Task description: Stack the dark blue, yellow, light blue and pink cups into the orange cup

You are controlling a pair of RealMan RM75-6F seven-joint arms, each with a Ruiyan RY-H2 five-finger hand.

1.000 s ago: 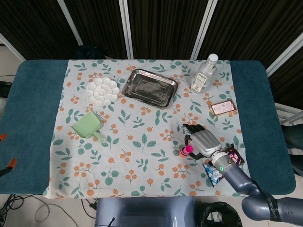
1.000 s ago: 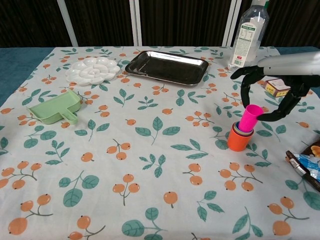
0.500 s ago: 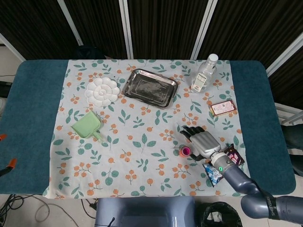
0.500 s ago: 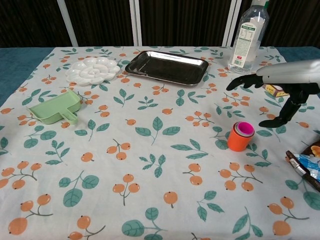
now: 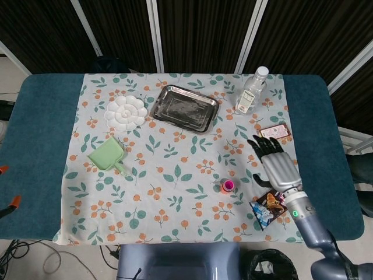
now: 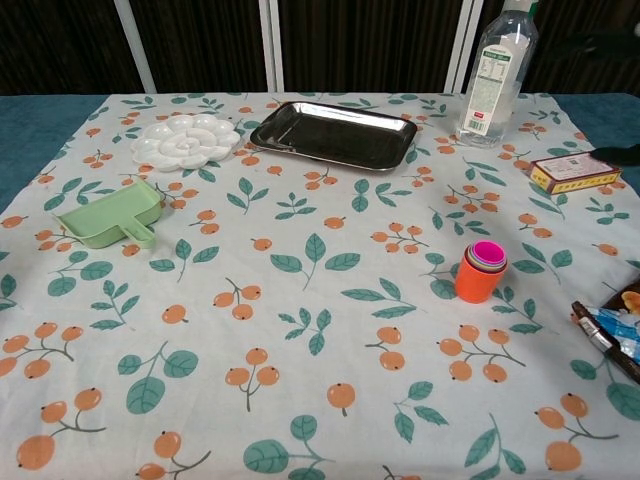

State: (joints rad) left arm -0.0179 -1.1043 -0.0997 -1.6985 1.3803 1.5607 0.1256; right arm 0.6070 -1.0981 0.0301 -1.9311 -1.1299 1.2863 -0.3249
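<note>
The orange cup (image 6: 479,278) stands upright on the floral cloth, right of centre, with the other cups nested inside; the pink cup (image 6: 489,253) is the innermost and its rim shows on top. From above, the stack (image 5: 227,186) is a small pink and orange ring. My right hand (image 5: 275,164) is open with fingers spread, raised to the right of the stack and apart from it. It holds nothing. The chest view shows only a dark blur (image 6: 627,154) at the right edge. My left hand shows only at the far left edge of the head view.
A steel tray (image 5: 185,108) and a white flower-shaped palette (image 5: 126,112) lie at the back. A clear bottle (image 5: 250,91) stands back right, with a small box (image 5: 274,133) below it. A green scoop (image 5: 108,155) lies left. Snack packets (image 5: 269,205) sit near the front right edge.
The pink cup dropped into the stack and my right hand let go. The hand then opened and drew away to the right, leaving the chest view.
</note>
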